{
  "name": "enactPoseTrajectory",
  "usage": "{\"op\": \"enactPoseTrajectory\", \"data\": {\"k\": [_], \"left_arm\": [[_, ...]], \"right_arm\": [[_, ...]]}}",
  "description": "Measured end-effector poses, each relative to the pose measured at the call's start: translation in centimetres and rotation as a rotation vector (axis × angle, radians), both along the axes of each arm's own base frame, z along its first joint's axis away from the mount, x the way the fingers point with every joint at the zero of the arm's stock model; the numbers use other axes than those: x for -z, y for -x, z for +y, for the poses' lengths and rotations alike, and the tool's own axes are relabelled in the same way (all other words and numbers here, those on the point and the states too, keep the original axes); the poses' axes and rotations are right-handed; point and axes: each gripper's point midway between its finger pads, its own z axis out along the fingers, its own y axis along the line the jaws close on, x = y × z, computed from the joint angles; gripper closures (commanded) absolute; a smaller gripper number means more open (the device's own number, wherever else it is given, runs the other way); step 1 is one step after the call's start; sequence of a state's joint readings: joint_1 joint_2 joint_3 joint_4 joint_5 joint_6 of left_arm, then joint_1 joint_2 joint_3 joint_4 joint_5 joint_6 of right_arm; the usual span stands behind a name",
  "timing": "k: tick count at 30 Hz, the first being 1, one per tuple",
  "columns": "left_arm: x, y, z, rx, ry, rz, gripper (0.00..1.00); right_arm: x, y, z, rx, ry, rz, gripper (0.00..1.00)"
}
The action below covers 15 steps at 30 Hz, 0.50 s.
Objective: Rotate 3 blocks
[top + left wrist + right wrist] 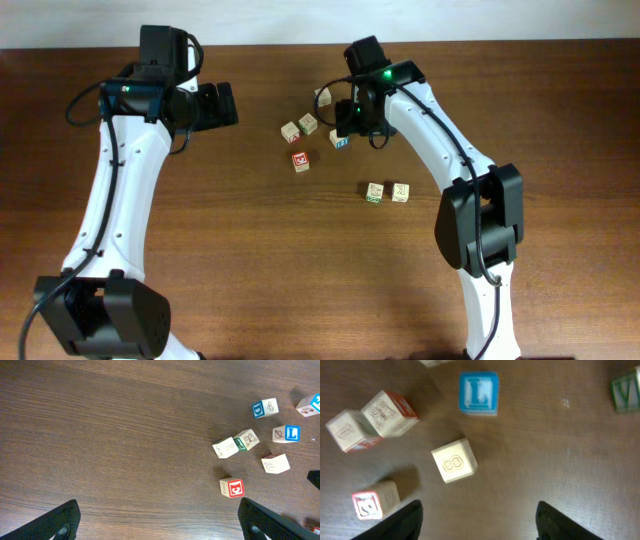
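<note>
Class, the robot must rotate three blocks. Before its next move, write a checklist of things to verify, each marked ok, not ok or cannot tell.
1. Right gripper open, nothing between its fingers: ok.
2. Left gripper open and empty, off to the side of the blocks: ok.
3. Pale cube ahead of the right gripper stands apart from its neighbours: ok.
4. Blue L cube has a gap to that pale cube: ok.
5. Which blocks are already rotated: cannot tell.
</note>
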<state>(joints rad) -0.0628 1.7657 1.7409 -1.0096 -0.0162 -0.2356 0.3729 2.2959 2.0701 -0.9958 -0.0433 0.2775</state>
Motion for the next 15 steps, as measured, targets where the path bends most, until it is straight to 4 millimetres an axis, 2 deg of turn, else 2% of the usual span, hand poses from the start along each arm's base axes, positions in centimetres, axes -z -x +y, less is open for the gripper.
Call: {"op": "enactPoseTrajectory", "data": {"k": [2, 4, 7, 11, 13, 15], "left_arm": [[0.0, 0.0, 0.0, 0.000, 0.000, -0.001, 0.01], [0.0, 0.0, 0.0, 0.000, 0.000, 0.000, 0.01], [0.0, 0.0, 0.0, 0.000, 0.000, 0.000, 0.01], [0.0, 0.0, 0.0, 0.000, 0.000, 0.000, 0.01], [0.0, 0.0, 0.0, 0.000, 0.000, 0.000, 0.01], [0.0, 0.0, 0.0, 0.000, 0.000, 0.000, 0.01]], "right_arm": [[-0.6, -1.4, 0.9, -0.049, -0.013, -0.071, 0.27], [-0.4, -1.8, 1.9, -0.112, -0.004, -0.107, 0.28], [2.2, -1.8, 3.1, -0.175, 0.031, -0.096, 0.33], [6.5, -1.2, 3.0, -0.198, 0.070, -0.027, 0.44], [7.4, -1.1, 2.9, -0.204, 0.077, -0.013, 0.53], [7.3, -1.2, 2.9, -0.204, 0.075, -0.019, 0.58]]}}
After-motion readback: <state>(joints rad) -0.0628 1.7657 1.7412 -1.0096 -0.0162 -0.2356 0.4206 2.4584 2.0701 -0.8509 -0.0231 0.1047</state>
